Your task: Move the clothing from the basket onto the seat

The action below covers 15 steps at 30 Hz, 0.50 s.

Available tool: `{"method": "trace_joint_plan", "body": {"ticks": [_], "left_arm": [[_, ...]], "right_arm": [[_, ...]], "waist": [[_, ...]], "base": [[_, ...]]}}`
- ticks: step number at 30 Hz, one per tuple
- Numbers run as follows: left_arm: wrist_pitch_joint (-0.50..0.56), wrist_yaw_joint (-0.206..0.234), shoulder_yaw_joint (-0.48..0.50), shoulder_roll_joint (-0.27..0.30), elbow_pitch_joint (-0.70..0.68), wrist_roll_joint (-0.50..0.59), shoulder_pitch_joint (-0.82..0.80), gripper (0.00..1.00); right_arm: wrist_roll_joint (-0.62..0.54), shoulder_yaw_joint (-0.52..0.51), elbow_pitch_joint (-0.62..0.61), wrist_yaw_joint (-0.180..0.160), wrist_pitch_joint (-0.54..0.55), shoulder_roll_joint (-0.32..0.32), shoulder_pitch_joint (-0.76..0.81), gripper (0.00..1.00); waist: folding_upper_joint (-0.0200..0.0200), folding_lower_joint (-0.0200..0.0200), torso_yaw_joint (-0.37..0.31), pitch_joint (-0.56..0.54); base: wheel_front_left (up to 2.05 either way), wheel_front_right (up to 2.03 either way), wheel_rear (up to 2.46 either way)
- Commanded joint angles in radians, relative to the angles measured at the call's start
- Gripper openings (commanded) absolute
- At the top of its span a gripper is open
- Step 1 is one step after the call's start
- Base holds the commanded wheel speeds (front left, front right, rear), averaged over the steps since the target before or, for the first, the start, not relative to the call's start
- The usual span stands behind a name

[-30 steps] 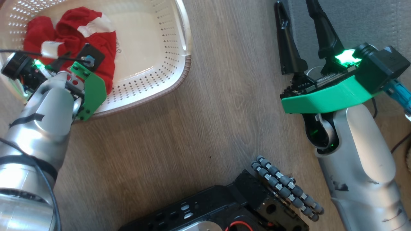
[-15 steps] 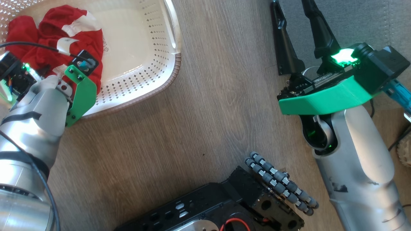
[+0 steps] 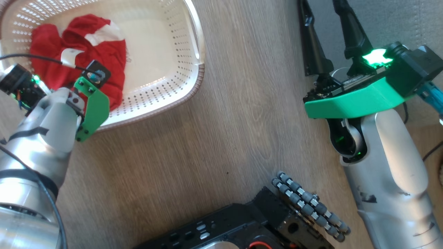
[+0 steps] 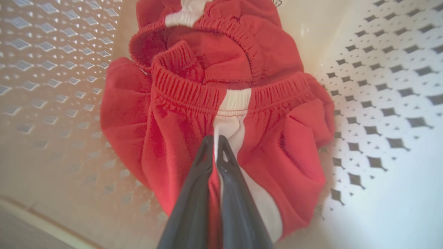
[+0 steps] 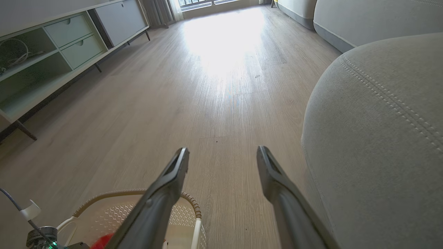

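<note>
Clothing [image 4: 193,114] lies bunched at the left end of the basket [image 3: 166,93], the left hand [image 4: 215,147] pinched tight on its white stripe; outside the basket, the right hand [image 5: 222,151] spreads wide.

Left forearm [image 3: 45,124]: silver shell, black tape bands [image 3: 29,133], thin black cable [image 3: 48,59], screwed green bracket [image 3: 92,109]. Right forearm [image 3: 391,166]: silver, scuffed; green bracket [image 3: 353,102], green light [image 3: 377,57]. Right gripper [image 5: 223,150]: long dark tapered fingers [image 5: 162,197]. Base [image 3: 242,221]: black, grey-roller wheel [image 3: 311,207].
</note>
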Motion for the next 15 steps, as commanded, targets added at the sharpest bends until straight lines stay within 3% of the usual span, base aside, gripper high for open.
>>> {"method": "trace_joint_plan", "body": {"ticks": [1,15], "left_arm": [[-0.032,-0.007,0.023,0.012,-0.013,-0.011,0.023,0.0],[-0.305,-0.055,0.135,-0.106,-0.02,-0.208,0.093,0.0]], "right_arm": [[-0.01,0.004,-0.02,0.0,-0.009,0.009,0.023,1.0],[-0.104,-0.045,0.075,0.0,-0.009,0.009,0.067,1.0]], "waist": [[0.0,0.0,0.017,-0.027],[0.0,0.0,0.133,-0.294]], "base": [[0.0,0.0,0.0],[0.0,0.0,0.0]]}}
